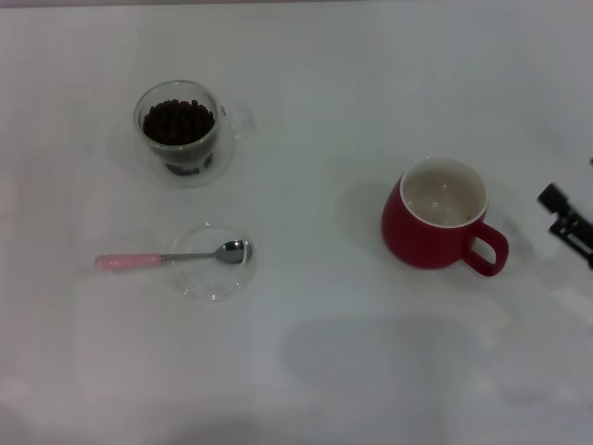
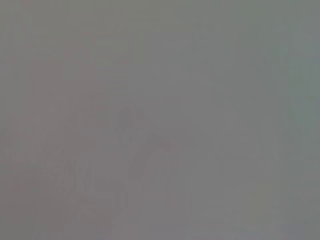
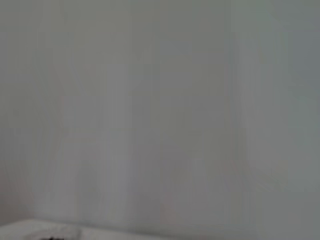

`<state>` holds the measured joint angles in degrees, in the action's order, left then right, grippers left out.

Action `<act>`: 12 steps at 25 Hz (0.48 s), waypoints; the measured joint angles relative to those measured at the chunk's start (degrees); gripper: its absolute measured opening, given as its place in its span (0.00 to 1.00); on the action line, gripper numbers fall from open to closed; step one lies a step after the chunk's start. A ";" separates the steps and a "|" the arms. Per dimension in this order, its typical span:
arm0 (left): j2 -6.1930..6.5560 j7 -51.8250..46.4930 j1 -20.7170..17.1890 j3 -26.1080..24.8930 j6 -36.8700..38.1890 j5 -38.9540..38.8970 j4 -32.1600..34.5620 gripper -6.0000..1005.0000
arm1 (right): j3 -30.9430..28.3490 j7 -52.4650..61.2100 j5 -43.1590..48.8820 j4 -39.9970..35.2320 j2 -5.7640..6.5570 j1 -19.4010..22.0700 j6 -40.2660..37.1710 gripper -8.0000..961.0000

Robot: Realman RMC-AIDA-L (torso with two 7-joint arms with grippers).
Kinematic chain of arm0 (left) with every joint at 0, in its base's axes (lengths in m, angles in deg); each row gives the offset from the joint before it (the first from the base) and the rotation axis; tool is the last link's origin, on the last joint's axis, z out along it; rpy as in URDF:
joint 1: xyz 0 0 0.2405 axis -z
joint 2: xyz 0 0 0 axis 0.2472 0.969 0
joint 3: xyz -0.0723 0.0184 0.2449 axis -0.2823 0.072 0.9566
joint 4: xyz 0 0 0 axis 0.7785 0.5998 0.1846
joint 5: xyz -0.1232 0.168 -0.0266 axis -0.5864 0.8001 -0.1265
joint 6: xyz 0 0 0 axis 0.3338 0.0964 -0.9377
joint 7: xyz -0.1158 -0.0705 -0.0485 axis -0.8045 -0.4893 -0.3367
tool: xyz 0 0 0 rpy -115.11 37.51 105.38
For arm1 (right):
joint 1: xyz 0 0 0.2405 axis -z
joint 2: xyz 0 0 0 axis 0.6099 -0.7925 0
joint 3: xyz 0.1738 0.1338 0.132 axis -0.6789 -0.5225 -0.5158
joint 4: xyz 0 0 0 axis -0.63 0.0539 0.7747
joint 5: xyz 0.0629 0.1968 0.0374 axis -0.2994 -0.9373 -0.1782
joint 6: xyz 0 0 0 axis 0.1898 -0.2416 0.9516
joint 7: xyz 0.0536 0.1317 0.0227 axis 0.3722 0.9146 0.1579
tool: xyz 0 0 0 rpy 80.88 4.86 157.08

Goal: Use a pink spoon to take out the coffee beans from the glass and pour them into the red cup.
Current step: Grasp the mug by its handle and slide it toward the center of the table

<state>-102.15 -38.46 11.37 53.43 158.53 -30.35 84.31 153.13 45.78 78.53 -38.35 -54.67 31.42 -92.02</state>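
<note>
Pink spoon [image 1: 171,257] untouched: bowl propped in shallow glass dish [image 1: 215,262], handle out over white counter [image 1: 315,371], likely easing pickup. Glass [image 1: 179,132] of dark coffee beans [image 1: 178,121] behind it; red cup [image 1: 435,215] empty, opposite. Right hand [image 1: 567,222] at edge, wide open; left hand unseen

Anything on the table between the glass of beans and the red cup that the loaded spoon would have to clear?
Nothing visible: bare white table lies between the clear double-walled glass mug and the squat red ceramic cup.
</note>
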 joint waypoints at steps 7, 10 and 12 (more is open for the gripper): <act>-0.02 -0.17 -0.32 -0.31 0.33 -0.21 -0.07 0.87 | 0.07 -1.03 1.82 0.57 -1.34 -0.24 7.02 0.91; -0.05 -0.19 -0.36 -0.32 0.37 -0.23 -0.17 0.87 | 0.14 -1.03 3.10 0.60 -1.50 -0.43 9.02 0.91; -0.07 -0.20 -0.44 -0.32 0.41 -0.24 -0.10 0.87 | 0.15 -0.92 3.99 0.60 -1.55 -0.45 9.35 0.91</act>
<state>-102.21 -38.65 10.92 53.11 158.94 -30.59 84.21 153.28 44.86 82.52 -37.75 -56.22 30.97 -82.67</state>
